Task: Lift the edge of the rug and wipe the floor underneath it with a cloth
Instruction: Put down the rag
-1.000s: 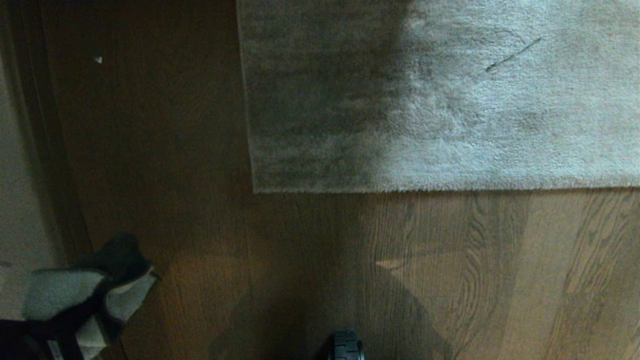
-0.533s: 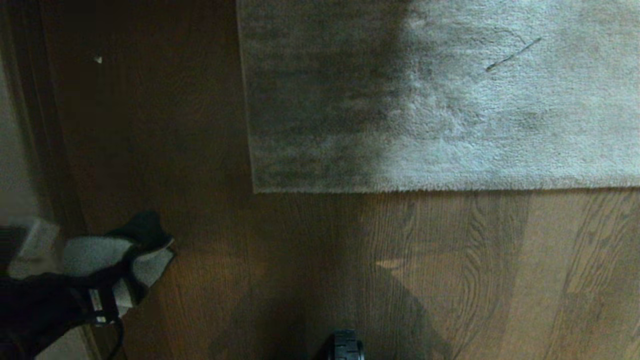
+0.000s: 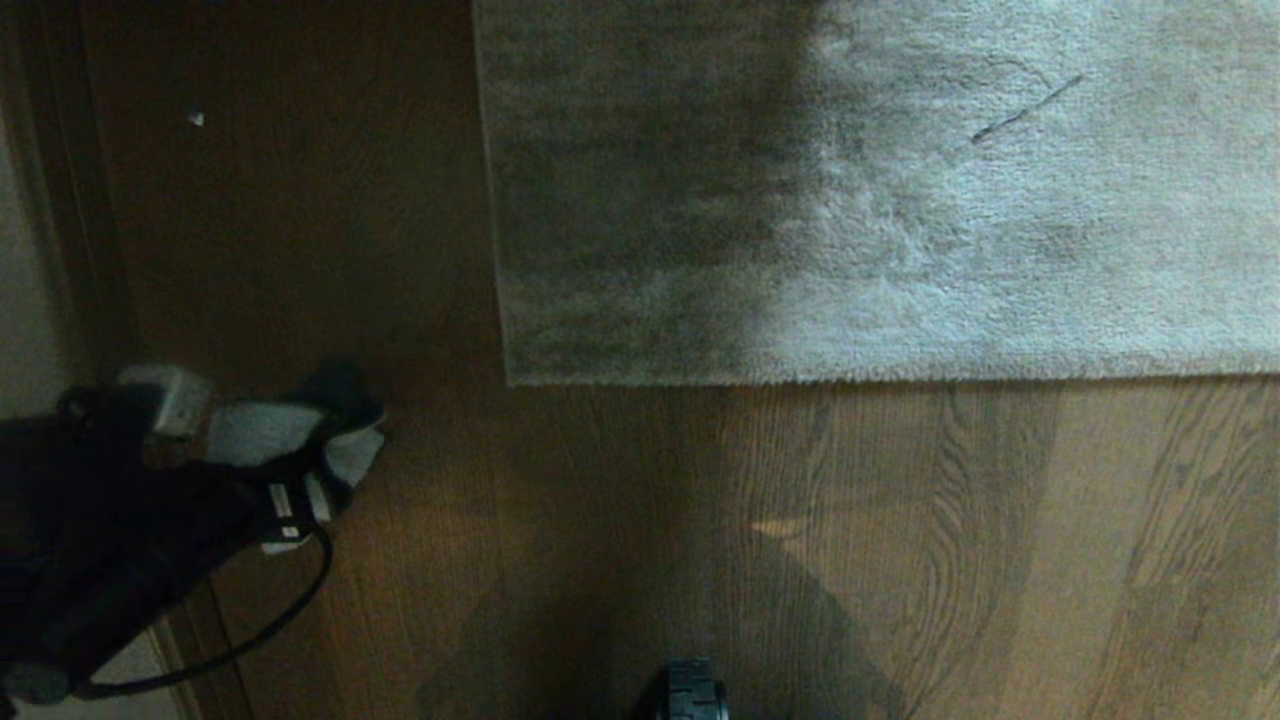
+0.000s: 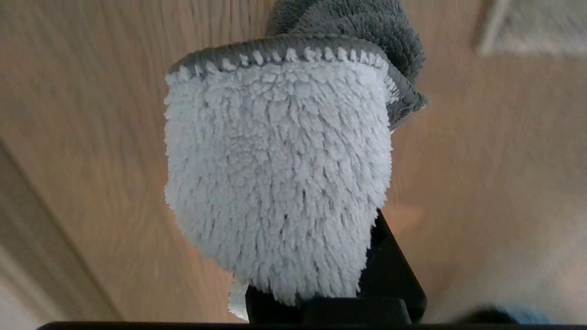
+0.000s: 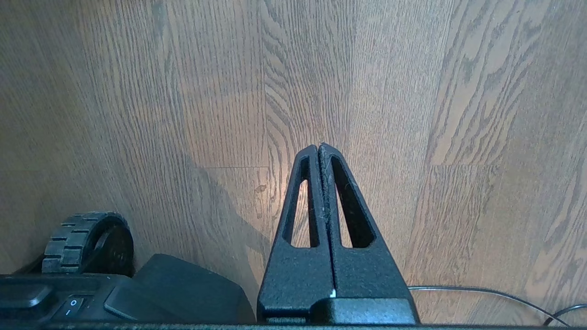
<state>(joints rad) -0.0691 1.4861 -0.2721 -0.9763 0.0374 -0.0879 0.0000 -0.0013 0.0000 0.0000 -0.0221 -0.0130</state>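
Note:
The light grey rug lies flat across the far part of the head view. Its rug edge [image 3: 800,378] runs straight and ends in a corner [image 3: 510,378]. Brown plank floor [image 3: 600,520] lies in front of it and to its left. My left gripper [image 3: 300,445] is low at the left, short of the corner, shut on the cloth [image 3: 255,435]. That cloth [image 4: 275,183] is fluffy and pale with a dark grey stitched border, and it hides the fingertips; one black finger [image 4: 390,270] shows beside it. My right gripper [image 5: 319,147] hangs shut and empty over bare floor, outside the head view.
A pale wall and dark baseboard [image 3: 60,250] run along the left side. A base wheel [image 3: 692,692] sits at the near edge and shows as the wheel [image 5: 87,243] beside the right arm. A thin cable [image 5: 481,291] lies on the floor. A white speck [image 3: 196,118] lies far left.
My left arm has carried the cloth forward and to the right, closer to the rug corner. The rug and the right gripper have not moved.

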